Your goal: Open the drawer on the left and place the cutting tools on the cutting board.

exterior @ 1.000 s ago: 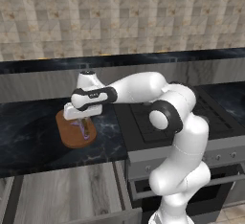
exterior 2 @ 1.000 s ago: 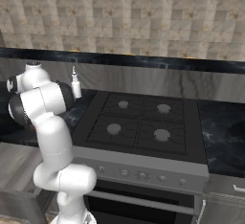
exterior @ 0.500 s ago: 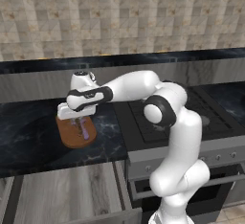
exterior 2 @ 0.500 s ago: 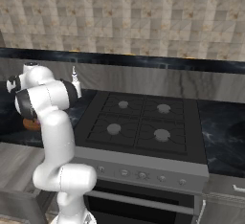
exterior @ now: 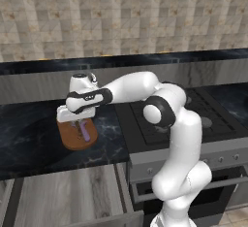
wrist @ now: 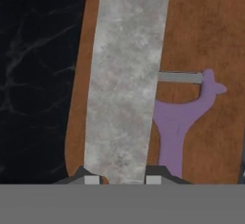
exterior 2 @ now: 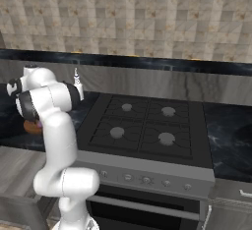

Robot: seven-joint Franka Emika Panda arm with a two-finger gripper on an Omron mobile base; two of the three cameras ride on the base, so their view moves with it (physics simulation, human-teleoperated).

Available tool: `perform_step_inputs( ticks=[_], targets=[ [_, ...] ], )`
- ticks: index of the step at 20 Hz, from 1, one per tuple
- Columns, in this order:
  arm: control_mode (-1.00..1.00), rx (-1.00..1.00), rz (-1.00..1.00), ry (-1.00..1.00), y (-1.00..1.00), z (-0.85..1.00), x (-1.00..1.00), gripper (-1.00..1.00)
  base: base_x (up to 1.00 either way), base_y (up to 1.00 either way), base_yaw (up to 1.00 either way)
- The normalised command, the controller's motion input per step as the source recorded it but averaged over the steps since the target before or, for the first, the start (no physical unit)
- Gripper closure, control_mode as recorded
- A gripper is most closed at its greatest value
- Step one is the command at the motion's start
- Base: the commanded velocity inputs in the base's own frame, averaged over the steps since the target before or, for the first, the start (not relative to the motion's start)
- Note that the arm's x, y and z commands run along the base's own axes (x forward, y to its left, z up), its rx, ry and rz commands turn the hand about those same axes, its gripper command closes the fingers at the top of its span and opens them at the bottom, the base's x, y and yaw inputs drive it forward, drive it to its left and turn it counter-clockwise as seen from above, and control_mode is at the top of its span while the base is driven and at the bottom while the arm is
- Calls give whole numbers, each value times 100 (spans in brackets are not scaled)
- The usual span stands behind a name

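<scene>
So the tool [wrist: 118, 179] is clamped on the knife [wrist: 125, 79] right now, blade about level and reaching out from the tips toward the top of the hand view, and it's parked right over the cutting board [exterior: 76, 135]. The board sits on the dark desk [exterior: 29, 138] just left of the hob [exterior 2: 142, 126], toward the desk's front edge. The purple peeler [wrist: 178, 117] is already lying on the board, just beside the blade.

My take on finishing this step: lower the knife until it's nearly flat on the wood before letting go, don't drop it from height or it'll bounce off. The blade looks lined up along the board's left edge in the hand view, awfully near the rim, so I'd nudge it a bit toward the middle, but not so far that it lands on the peeler. Can't tell how high the blade tip is above the wood, so go slow.

The drawer [exterior: 63, 197] is pulled open below the desk's front edge, its wood-grain inside showing. Once the knife's down, spread the tips and lift straight up so nothing gets dragged along.
</scene>
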Motion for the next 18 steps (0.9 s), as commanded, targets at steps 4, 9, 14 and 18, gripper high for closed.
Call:
perform_step_inputs(
  ticks=[4, 9, 14, 18],
  targets=[
    [-100, 0, 0, 0, 0, -20, 14, 100, 0, 0, 0],
    [-100, 0, 0, 0, 0, -8, 7, 100, 0, 0, 0],
    [-100, 0, 0, 0, 3, 0, 0, -100, 0, 0, 0],
    [-100, 0, 0, 0, 0, 0, 0, -100, 0, 0, 0]
  ],
)
